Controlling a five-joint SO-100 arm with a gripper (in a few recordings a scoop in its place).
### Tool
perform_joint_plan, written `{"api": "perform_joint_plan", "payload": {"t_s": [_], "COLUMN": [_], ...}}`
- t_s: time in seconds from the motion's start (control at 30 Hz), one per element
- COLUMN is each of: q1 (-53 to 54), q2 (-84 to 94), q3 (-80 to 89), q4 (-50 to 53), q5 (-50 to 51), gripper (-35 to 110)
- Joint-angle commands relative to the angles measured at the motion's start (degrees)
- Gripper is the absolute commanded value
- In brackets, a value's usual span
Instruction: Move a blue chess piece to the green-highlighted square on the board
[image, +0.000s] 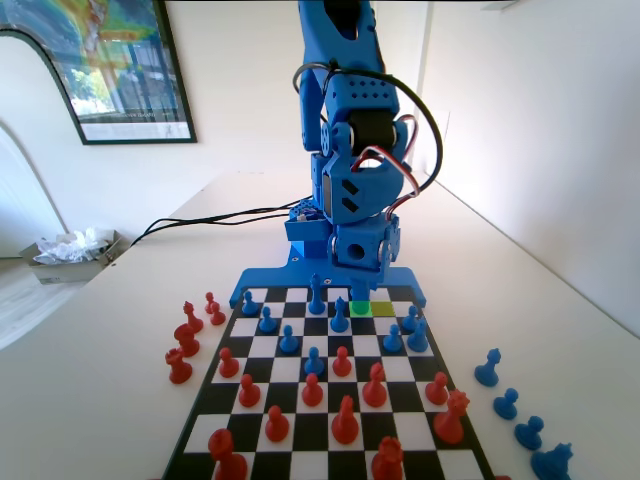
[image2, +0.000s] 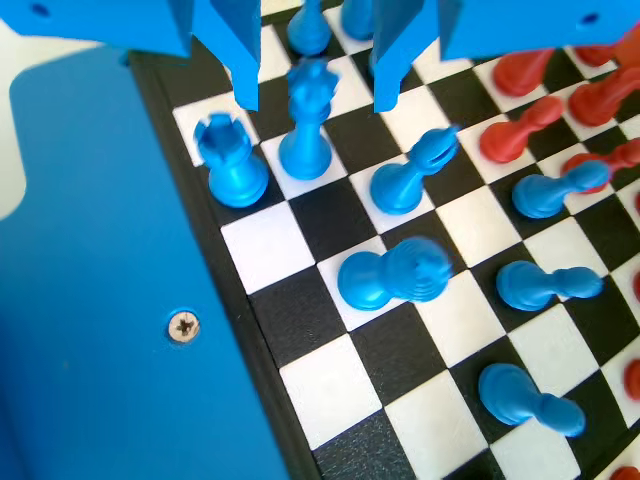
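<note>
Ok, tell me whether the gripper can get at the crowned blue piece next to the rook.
Likely yes: the gripper is open, jaws straddling the crowned blue piece, with the rook just outside one jaw.

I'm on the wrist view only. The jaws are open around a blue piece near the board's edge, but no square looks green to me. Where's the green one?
Observer: In the fixed view the green-highlighted square lies in the second row from the far edge of the board, just in front of the blue arm's base.
Operator: Anything next to it that I might mix it up with?
Observer: Yes, a duller yellow-green square adjoins it on the right of that picture.
Operator: Where is my gripper relative to the green one?
Observer: In the fixed view the gripper hangs low, directly above the green square. I cannot tell whether it touches the board.
</note>
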Motion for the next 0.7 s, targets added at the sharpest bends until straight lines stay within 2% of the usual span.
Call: {"api": "perform_joint_plan", "payload": {"t_s": [0.0,0.13,0.23,0.33,0.67], "q1": [-1.5,-2.3,-3.1,-3.8,-2.5], "q2": [4.2,4.8,4.9,5.6,14.3], "q3": [-5.9,-12.5,-18.4,-23.8,-38.4], "q4": [6.5,13.8,19.6,25.1,42.0], "q5": [0.4,2.4,5.6,9.7,31.0], "gripper": [14,12,2,1,1]}}
